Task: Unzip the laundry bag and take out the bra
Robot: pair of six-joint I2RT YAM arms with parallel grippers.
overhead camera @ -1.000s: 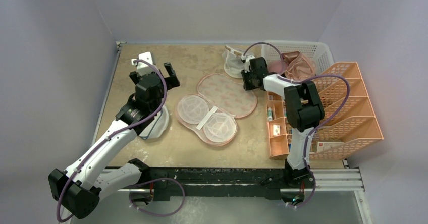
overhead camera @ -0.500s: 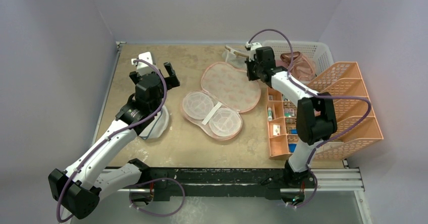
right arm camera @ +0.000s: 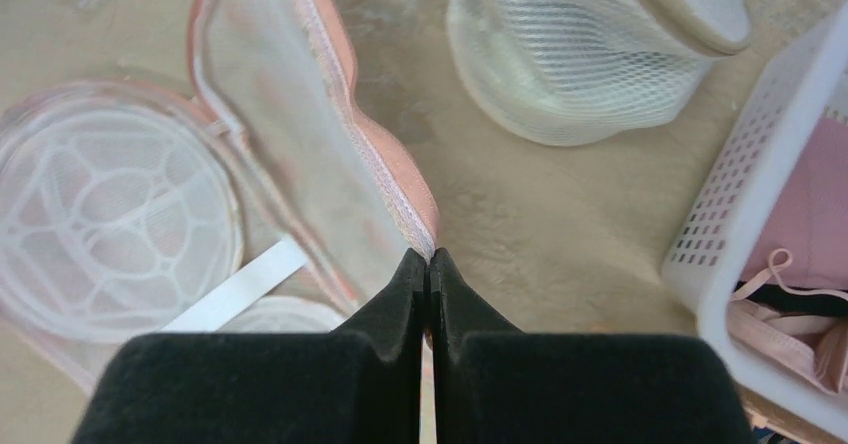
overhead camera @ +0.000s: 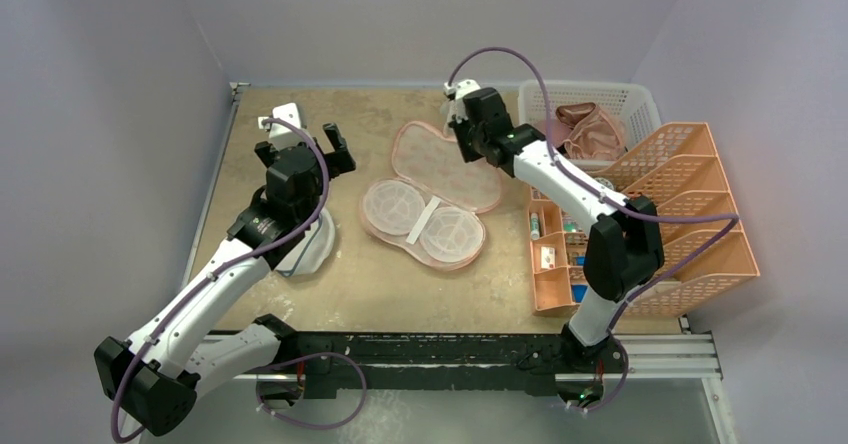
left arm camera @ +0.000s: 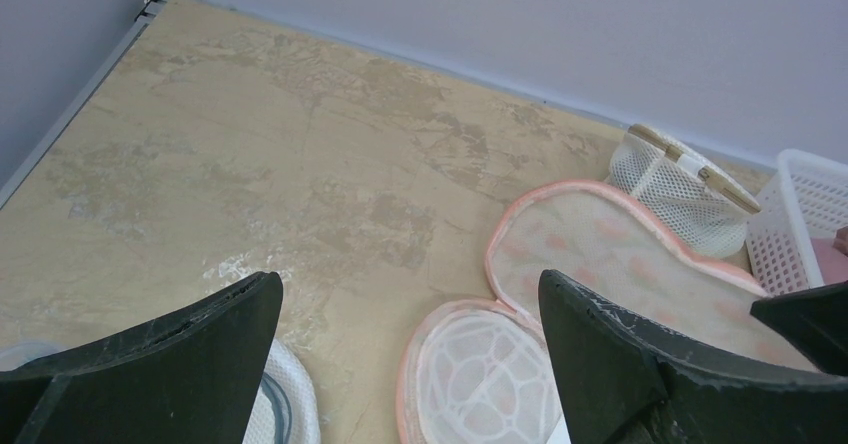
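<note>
Setting: a beige mottled tabletop (overhead camera: 370,114) with two arms bolted at its near edge, seen from above and from both wrists.

Laundry bag: the flat peanut-shaped pouch of peach fabric printed with orange-red leaves (overhead camera: 440,179) lies unzipped and spread open at mid-table. Its near half lies flat and shows two round white mesh domes with a white band between them. Its far half, pale pink inside, is tilted up off the table along its far-right edge (right arm camera: 290,114).

Right gripper: the right gripper (overhead camera: 462,134) has its jaws pressed together on the rim of that raised half, the zip edge running right into the fingertips (right arm camera: 428,264).

Left gripper: the left gripper (overhead camera: 303,147) hangs above the left part of the table with its jaws spread wide and nothing between them (left arm camera: 408,294), well apart from the bag.

Bra: the small dusty brownish-pink bra with moulded cups (overhead camera: 590,129) lies crumpled inside the white perforated plastic basket (overhead camera: 640,104) at the far right corner, outside the bag.

Cup pouch: a white mesh cup-shaped pouch (right arm camera: 590,54) sits on the table between the bag's raised half and the basket.

Round pouch: a round white mesh pouch with dark trim (overhead camera: 310,249) lies partly under the left arm.

Organiser: an orange slotted plastic organiser (overhead camera: 690,194) stands near the right edge, just in front of the basket.
</note>
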